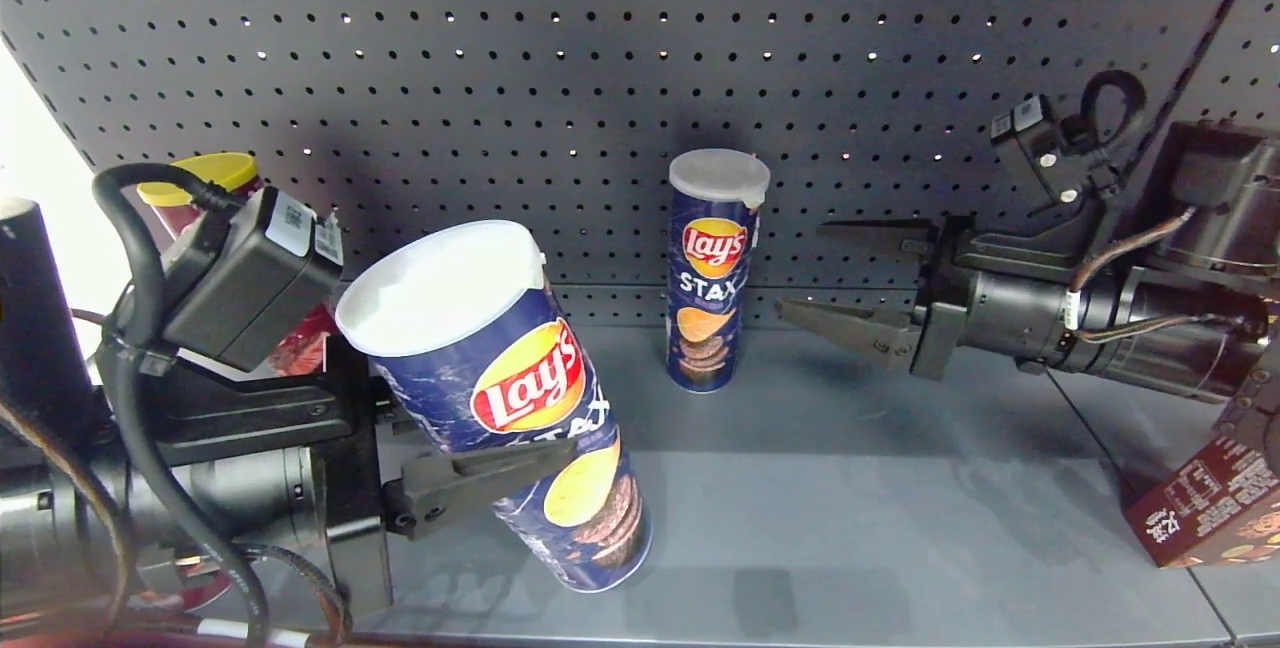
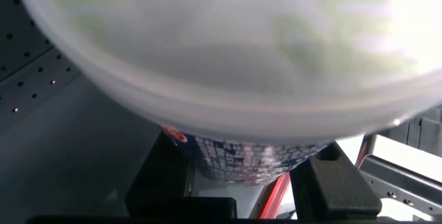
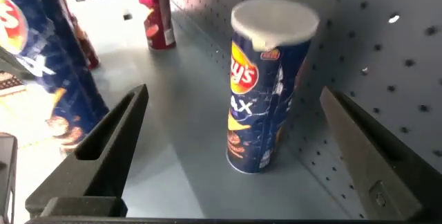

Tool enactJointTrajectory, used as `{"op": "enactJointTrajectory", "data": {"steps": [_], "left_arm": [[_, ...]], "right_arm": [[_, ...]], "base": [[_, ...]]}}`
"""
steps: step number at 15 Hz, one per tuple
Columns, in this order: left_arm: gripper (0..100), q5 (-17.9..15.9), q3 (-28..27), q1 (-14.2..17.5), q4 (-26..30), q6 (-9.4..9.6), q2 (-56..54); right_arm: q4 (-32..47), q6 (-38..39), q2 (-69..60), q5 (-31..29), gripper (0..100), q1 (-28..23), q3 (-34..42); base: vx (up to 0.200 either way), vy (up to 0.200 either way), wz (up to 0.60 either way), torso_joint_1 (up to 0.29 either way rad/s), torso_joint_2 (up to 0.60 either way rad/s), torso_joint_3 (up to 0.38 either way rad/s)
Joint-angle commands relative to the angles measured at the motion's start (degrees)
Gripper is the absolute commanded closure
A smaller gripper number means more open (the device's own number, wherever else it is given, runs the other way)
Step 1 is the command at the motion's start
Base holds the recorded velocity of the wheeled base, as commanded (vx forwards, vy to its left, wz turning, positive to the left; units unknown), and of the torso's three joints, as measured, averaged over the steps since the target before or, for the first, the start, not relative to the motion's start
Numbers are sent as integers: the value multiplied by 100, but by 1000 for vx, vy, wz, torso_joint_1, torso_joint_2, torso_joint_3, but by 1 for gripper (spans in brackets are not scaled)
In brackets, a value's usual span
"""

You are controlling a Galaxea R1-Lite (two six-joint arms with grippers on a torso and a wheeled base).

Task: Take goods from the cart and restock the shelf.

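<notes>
On the shelf (image 1: 850, 488), two blue cans, tilted can (image 1: 510, 398) gripped by left hand (image 1: 500, 428), upright can (image 1: 710, 273) beside open right hand (image 1: 800, 268), one red can (image 1: 200, 173) far left, one brown box (image 1: 1210, 503) right.

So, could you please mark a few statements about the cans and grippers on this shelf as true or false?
The left gripper is shut on a tilted blue can. True.
The second blue can lies on its side. False: it stands upright by the pegboard.
The right gripper is open and empty. True.
The right gripper touches the second blue can. False: a gap separates them.
The red can behind the left gripper has a white lid. False: its lid is yellow.
</notes>
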Motion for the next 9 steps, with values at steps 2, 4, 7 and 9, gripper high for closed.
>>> {"op": "enactJointTrajectory", "data": {"steps": [2,4,7,9], "left_arm": [[100,-1,-31,-2,-9,0,61],[100,-1,-66,-2,-9,0,61],[100,-1,-66,-2,-9,0,52],[100,-1,-40,-2,-9,0,43]], "right_arm": [[0,-38,355,1,0,16,-201],[0,-47,505,1,0,-1,-254],[0,-82,724,1,0,-10,-271],[0,-144,874,-8,0,-19,-280]], "base": [[0,0,0,0,0,0],[0,0,0,0,0,0],[0,0,0,0,0,0],[0,0,0,0,0,0]]}}
